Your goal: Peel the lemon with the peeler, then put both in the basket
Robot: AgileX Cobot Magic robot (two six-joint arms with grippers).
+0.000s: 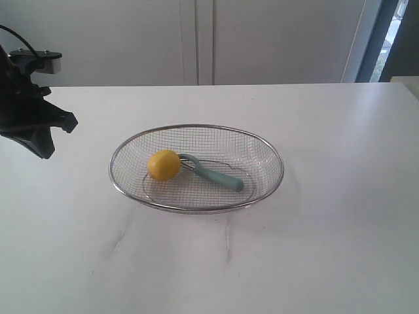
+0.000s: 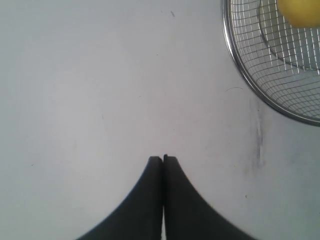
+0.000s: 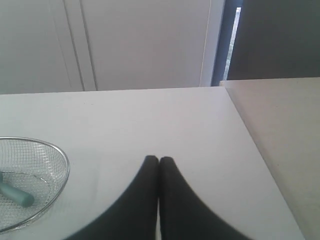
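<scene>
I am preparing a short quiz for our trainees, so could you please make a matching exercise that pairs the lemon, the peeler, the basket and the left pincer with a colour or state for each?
Things:
1. lemon
2. peeler
3. basket
4. left pincer

Descriptions:
A. silver wire mesh
B. shut and empty, outside the basket
C. bright yellow
D. pale teal handle

Pairs: 1-C, 2-D, 3-A, 4-B

bare table (image 1: 327,248) all round, basket (image 1: 196,207) rim the only obstacle
</scene>
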